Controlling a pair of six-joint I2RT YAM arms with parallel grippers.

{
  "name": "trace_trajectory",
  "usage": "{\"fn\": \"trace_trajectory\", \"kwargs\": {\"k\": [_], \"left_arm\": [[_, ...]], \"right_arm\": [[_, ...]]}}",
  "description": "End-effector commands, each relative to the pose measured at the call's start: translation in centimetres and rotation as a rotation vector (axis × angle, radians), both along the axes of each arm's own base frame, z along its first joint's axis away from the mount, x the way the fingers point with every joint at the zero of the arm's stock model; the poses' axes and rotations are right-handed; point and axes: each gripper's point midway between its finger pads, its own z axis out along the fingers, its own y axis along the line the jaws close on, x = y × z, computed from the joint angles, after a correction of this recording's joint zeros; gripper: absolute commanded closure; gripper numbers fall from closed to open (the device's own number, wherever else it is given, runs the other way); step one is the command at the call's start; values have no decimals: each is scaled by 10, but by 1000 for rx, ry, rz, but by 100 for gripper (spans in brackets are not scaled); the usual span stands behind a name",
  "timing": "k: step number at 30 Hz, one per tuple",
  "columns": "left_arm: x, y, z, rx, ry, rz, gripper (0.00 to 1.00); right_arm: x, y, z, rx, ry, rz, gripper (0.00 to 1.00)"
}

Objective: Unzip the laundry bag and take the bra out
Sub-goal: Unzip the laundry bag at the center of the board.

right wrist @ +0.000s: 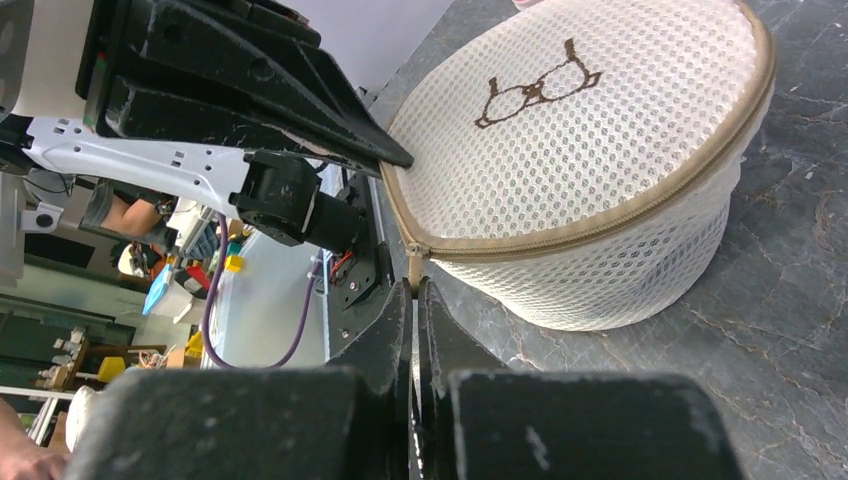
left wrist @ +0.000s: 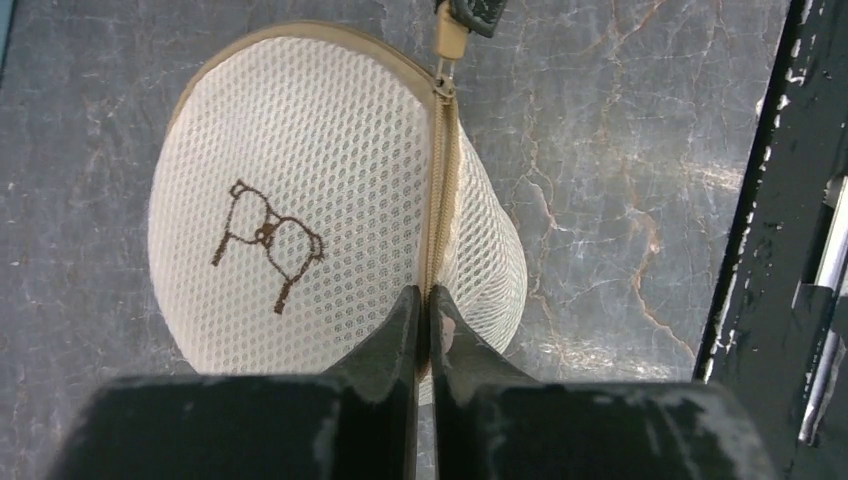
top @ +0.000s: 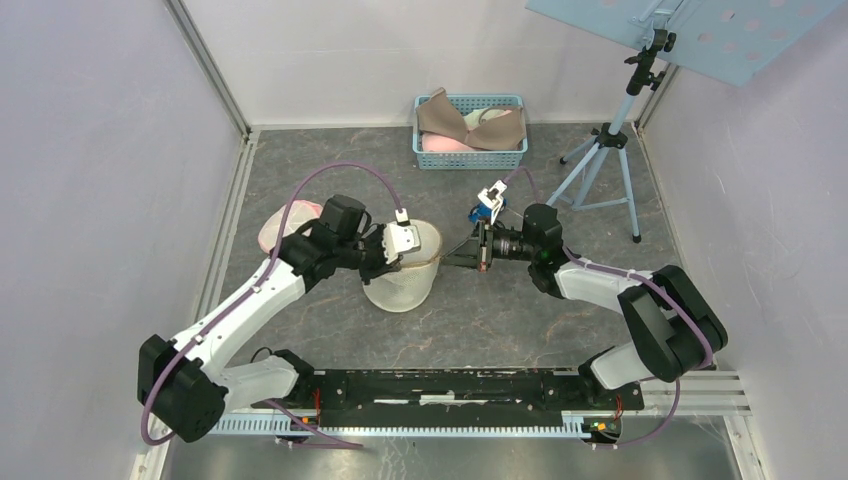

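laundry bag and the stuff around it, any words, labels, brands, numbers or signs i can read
No readable words or numbers in any view.
laundry bag: no text, only a brown stitched bra outline on its mesh top, a picture sign rather than a word.
zipper pull: plain tan, no brand visible.
clutter beyond the table edge in the right wrist view: too blurred to read.

Bright, even light from above fills the enclosure, leaving only soft shadows beside the tripod (top: 600, 165). In the wrist views the laundry bag (left wrist: 300, 200) mesh is crisp, while the near black fingers (left wrist: 395, 345) look slightly soft. Pale glare streaks the table (left wrist: 620, 200) at right.
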Motion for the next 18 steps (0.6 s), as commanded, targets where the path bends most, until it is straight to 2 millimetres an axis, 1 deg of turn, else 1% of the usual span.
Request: {"fn": "trace_trajectory", "kwargs": {"k": [1,2,4,5,7,10,13,16,18], "left_arm": [[3,-7,21,-59,-17,-24,71],[2,-11,27,-78,-8,-24,62],[1,-17,37,-102,4,-18,51],[0,-20,41,-111,7,-16,47],[-1,-25,45,-115,17,-10,44],[-5,-33,42,-99,40,-18,42],[-8,-41,33,-71,54,-30,42],[-8,-43,23,-42,79,-21,44],[-6,-41,17,-25,84,-5,49]], "right_arm": [[0,0,20,41,-75,11,100],[0,1,20,42,-74,13,100],[-2,4,20,43,-72,23,100],[-4,6,20,45,-71,29,100],[-7,9,21,51,-70,39,100],[-9,14,21,57,-66,49,100],[-10,17,22,60,-63,60,100],[-11,19,22,60,-63,63,100],[-11,19,23,60,-68,66,100]]}}
